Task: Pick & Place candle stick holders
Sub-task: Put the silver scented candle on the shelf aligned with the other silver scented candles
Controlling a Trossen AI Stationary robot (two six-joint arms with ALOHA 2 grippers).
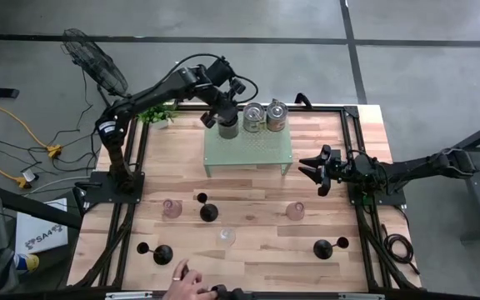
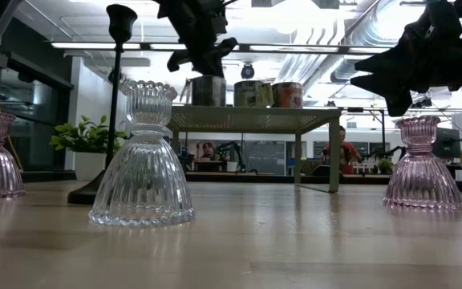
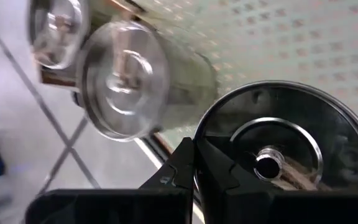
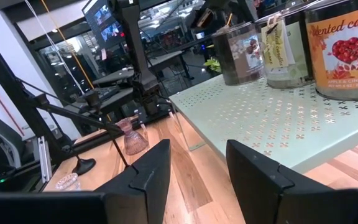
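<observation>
A pale wooden desk (image 1: 248,208) carries a green perforated stand (image 1: 248,152) at upper centre with three lidded candle jars (image 1: 265,117) in a row. The left pincer (image 1: 223,112) hangs over the leftmost, dark jar (image 1: 228,127); it is shut. The right pincer (image 1: 315,169) hovers open and empty at centre right. Three black candle stick holders (image 1: 209,212) stand lower down, among pink glass holders (image 1: 172,208) and a clear one (image 1: 227,236). A person's hand (image 1: 188,285) rests at the bottom edge.

grey floor (image 1: 423,50), ceiling strip lights (image 2: 95,45), perhaps ducting overhead.
</observation>
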